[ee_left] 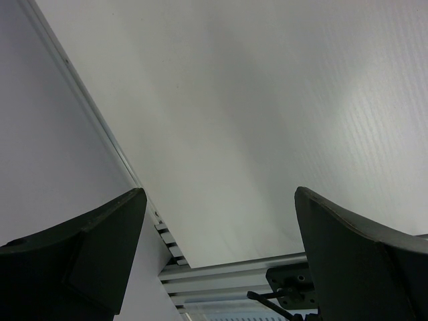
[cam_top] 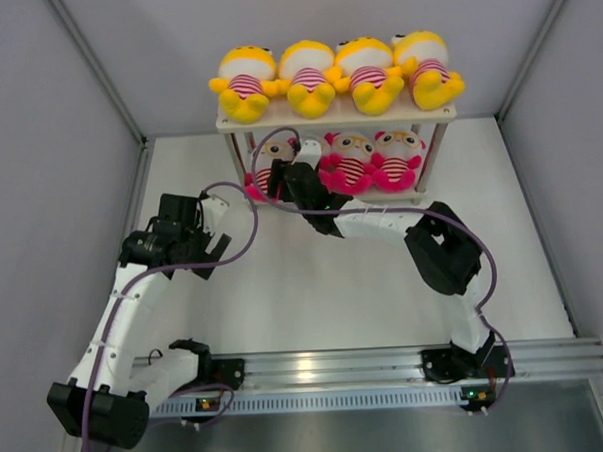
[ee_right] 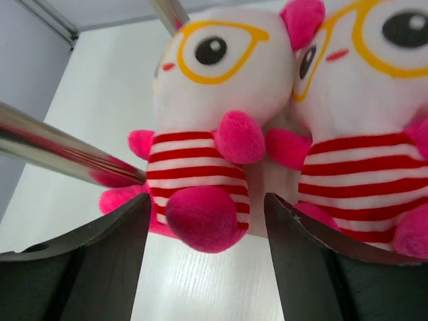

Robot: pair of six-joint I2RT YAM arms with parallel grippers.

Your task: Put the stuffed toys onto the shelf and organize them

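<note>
Four yellow stuffed toys (cam_top: 335, 76) sit in a row on the top board of the shelf (cam_top: 277, 121). Pink-limbed stuffed toys (cam_top: 374, 161) in striped shirts sit on the lower tier. My right gripper (cam_top: 285, 179) reaches into the left end of that tier and partly hides the toys there. In the right wrist view the right gripper (ee_right: 206, 200) is open. A pink-limbed toy (ee_right: 200, 160) sits just beyond the jaws, its foot between them with a gap on each side. A second toy (ee_right: 361, 160) leans against its right side. My left gripper (cam_top: 205, 252) is open and empty over the table.
A thin metal shelf leg (ee_right: 60, 150) crosses just left of the right gripper's fingers. White enclosure walls (cam_top: 58, 147) close in the left, right and back. The aluminium rail (cam_top: 388, 364) carrying both arm bases runs along the near edge and also shows as the rail (ee_left: 234, 271) between the left fingers.
</note>
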